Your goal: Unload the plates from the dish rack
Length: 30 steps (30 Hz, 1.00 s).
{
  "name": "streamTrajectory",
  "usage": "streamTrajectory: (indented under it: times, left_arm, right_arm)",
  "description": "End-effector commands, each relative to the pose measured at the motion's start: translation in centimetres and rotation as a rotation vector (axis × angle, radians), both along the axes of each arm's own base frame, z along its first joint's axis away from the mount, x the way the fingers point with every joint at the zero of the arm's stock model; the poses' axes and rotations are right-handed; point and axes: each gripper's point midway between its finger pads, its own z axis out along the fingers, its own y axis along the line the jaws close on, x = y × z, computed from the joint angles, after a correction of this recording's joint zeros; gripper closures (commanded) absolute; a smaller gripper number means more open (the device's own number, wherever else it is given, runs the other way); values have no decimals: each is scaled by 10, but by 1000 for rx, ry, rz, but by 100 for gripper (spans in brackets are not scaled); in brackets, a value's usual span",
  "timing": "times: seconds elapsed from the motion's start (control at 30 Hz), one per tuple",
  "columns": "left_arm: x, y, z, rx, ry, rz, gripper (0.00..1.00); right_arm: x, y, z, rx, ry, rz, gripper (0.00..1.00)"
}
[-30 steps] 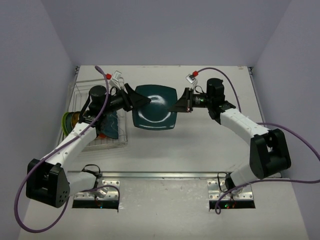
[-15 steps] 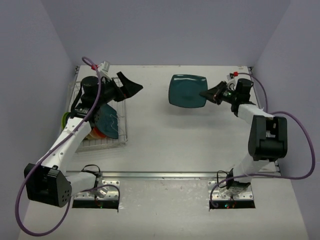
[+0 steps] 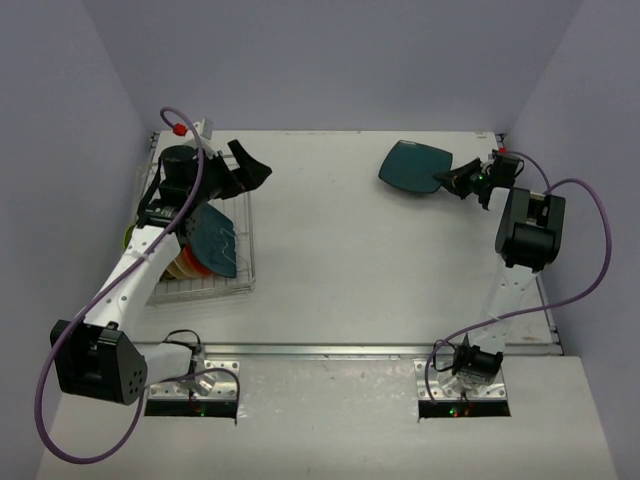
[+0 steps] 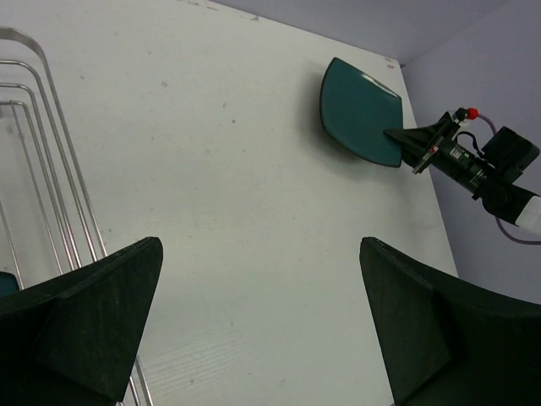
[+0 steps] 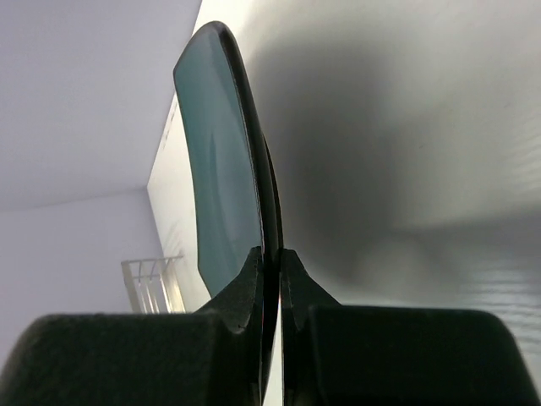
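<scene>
My right fingers (image 5: 245,279) clamp teal plate (image 5: 221,161) by its rim, far right of worktop (image 3: 330,260) | my left fingers (image 4: 93,321) gape empty beside dish rack (image 3: 245,275), nearer its plates (image 3: 212,240).

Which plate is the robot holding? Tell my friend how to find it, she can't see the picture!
Start at the white table and look to its far right corner, across from the dish rack on the left. There the right gripper pinches the rim of a dark teal plate. It is the only plate outside the rack; the other plates stand between its wires.
</scene>
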Motion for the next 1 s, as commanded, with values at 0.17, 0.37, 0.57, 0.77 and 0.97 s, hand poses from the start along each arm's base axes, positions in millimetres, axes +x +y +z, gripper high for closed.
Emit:
streamTrajectory:
  times: [0.17, 0.37, 0.57, 0.77, 0.97]
  left_arm:
    - [7, 24, 2, 90, -26, 61, 0]
    - [5, 39, -8, 139, 8, 88, 0]
    - [5, 68, -26, 295, 113, 153, 0]
    - [-7, 98, -38, 419, 206, 225, 0]
    - [-24, 122, -33, 522, 231, 292, 5]
  right_arm:
    - [43, -36, 27, -72, -146, -82, 100]
    - [53, -42, 16, -131, -141, -45, 100]
    - [46, -42, -8, -198, -76, 29, 92]
    - [42, -51, -2, -303, -63, 57, 34]
    - [41, -65, 23, -434, -65, 53, 20]
